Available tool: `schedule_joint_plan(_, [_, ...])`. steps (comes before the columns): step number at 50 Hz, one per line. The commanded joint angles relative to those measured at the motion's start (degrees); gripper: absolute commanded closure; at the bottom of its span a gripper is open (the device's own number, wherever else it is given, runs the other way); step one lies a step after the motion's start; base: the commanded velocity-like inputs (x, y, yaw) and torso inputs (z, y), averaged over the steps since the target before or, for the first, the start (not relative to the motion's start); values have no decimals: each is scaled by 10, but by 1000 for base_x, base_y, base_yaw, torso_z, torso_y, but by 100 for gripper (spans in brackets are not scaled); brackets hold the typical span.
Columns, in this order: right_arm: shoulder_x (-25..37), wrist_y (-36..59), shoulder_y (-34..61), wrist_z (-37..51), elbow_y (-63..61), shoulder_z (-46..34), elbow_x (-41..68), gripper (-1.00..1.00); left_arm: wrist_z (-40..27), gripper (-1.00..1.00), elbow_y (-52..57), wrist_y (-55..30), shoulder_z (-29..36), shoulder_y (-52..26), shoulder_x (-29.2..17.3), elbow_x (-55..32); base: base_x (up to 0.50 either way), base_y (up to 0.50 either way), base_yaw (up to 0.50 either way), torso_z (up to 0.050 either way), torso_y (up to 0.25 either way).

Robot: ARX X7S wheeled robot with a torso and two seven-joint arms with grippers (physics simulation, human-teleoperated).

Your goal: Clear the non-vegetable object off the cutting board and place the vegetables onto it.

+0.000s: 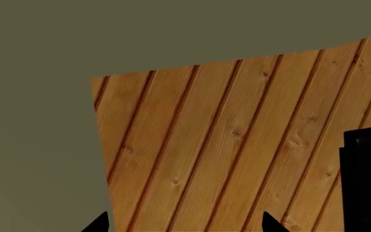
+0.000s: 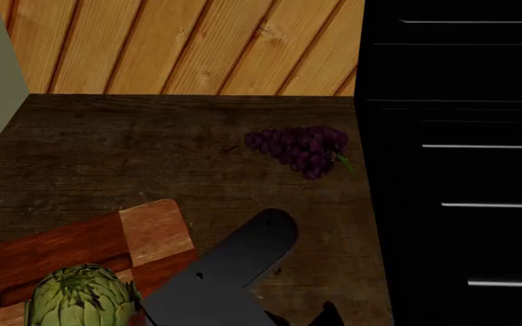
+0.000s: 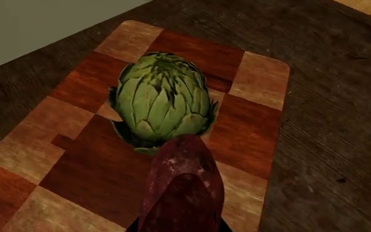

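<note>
Grapes (image 2: 302, 151), the non-vegetable item, already lie off the cutting board (image 2: 152, 224) on the dark tabletop (image 2: 107, 156), at about 1 o'clock from the board in my head view and well apart from it. Artichoke (image 3: 163, 99): seated on the board's patchwork blocks, roughly central in the right wrist view. Sweet potato (image 3: 182, 193): carried by my right gripper (image 3: 179, 227), whose jaws are closed on its rear end; its free tip hangs over the board just beside the artichoke's base at 6 o'clock, and whether the two touch I cannot tell. I also cannot tell whether the root rests on the board or hangs above it. Left gripper (image 1: 185, 227): only two dark fingertips show, spread apart with nothing between them, facing a wood-plank wall (image 1: 250, 145).

Step in hand, as I judge it: setting down the second vegetable. Risks: an oblong root released above the board may roll toward its near edge and off onto the tabletop; pushing further forward could nudge the round artichoke and set it rolling; pulling the jaws back before they have fully opened could drag the root off the board.
</note>
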Motion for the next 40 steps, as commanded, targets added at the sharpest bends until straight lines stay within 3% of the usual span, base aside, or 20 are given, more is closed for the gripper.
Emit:
schedule_joint_plan(1, [-40, 6, -13, -31, -7, 15, -40, 100, 14, -100, 6, 2, 47, -22, -133, -7, 22, 9, 31, 0, 0])
schedule_joint_plan(25, [-39, 15, -47, -69, 19, 8, -79, 100, 7, -100, 8, 16, 50, -12, -143, -15, 22, 8, 32, 0, 0])
schedule_joint_plan(26, [-39, 14, -44, -66, 18, 8, -76, -100, 7, -100, 8, 18, 49, -10, -144, -16, 23, 10, 33, 0, 0])
schedule_joint_plan(40, [-36, 6, -6, -51, 13, 17, -47, -100, 1, -100, 8, 22, 50, -10, -149, -24, 22, 5, 34, 0, 0])
